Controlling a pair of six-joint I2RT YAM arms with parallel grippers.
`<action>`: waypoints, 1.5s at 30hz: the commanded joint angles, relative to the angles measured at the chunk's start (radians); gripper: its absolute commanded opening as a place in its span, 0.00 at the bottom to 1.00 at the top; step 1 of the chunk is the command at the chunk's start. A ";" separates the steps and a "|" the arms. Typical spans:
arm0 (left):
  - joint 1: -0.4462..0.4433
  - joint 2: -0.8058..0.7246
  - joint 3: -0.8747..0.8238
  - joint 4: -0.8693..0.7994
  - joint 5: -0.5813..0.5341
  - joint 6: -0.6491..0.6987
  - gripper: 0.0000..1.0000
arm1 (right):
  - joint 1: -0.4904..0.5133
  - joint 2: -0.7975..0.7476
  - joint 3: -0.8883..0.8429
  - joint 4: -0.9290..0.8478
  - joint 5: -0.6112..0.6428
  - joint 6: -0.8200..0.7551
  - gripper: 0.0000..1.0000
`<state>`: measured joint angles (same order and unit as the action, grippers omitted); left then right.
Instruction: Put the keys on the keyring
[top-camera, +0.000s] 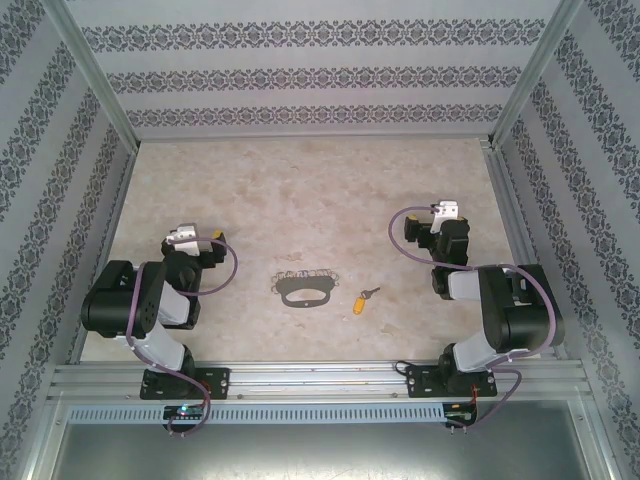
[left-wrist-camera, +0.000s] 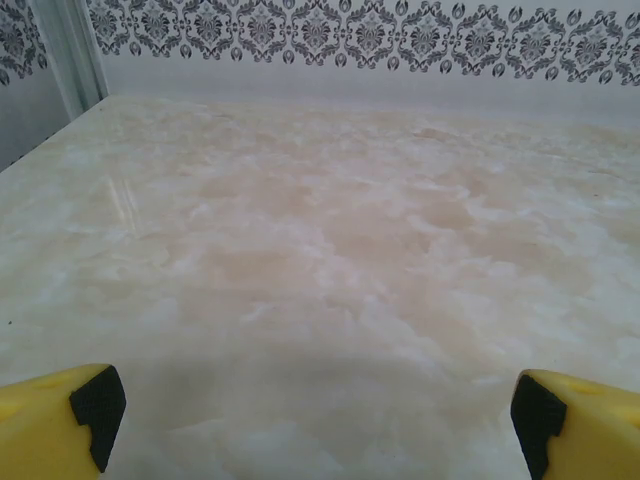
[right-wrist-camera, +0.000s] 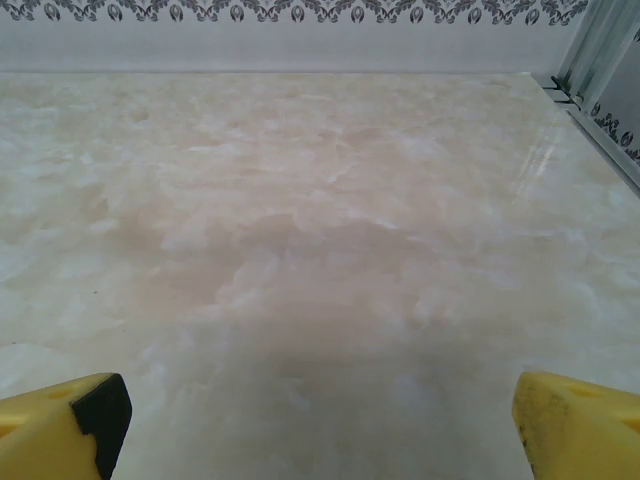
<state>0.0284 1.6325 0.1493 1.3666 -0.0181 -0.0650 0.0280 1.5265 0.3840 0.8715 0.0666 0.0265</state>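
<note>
1. Left hand (left-wrist-camera: 315, 425): released, jaws spread wide, nothing between the yellow fingers (left-wrist-camera: 60, 420). Its wrist view looks across the bare surface (left-wrist-camera: 320, 250) toward 12 o'clock.
2. Right hand (right-wrist-camera: 315, 425): likewise released and empty, jaws wide apart.
3. Keyring (top-camera: 305, 290): lies flat on the surface between the two arms, toward the near edge, with its fringe of chain links (top-camera: 305, 274) on the 12 o'clock side. The left hand stands at about 9 o'clock of it, well apart.
4. Key (top-camera: 361, 301): lies flat near the keyring at its 4 o'clock, not touching it, blade aimed toward 2 o'clock. The right hand stands at about 2 o'clock of the key, apart from it.
5. Assessment: the task is not begun, since neither item is grasped.
6. Risk: the key is small and lies flat. Fingers closing on it may skid it along the smooth surface, or catch only one end so that it twists in the grip.
7. Risk: the keyring is loose. Pressing the key against it without the other hand holding it would likely shove it away.
8. Risk: the chain links may snag a finger and drag the keyring.
9. Risk: the two items lie close together, so both hands working there at once may collide
</note>
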 joint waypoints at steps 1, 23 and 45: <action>0.010 -0.005 -0.004 0.059 0.008 0.001 1.00 | -0.007 -0.018 -0.004 0.027 0.016 0.012 0.98; 0.031 0.006 0.007 0.055 -0.046 -0.045 1.00 | -0.007 -0.017 -0.004 0.027 0.016 0.013 0.98; -0.004 -0.271 0.180 -0.508 0.010 0.035 1.00 | -0.008 -0.255 0.205 -0.474 0.073 0.201 0.98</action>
<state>0.0406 1.4067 0.3065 0.9943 0.0280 -0.0628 0.0280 1.3041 0.5419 0.5365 0.1192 0.0986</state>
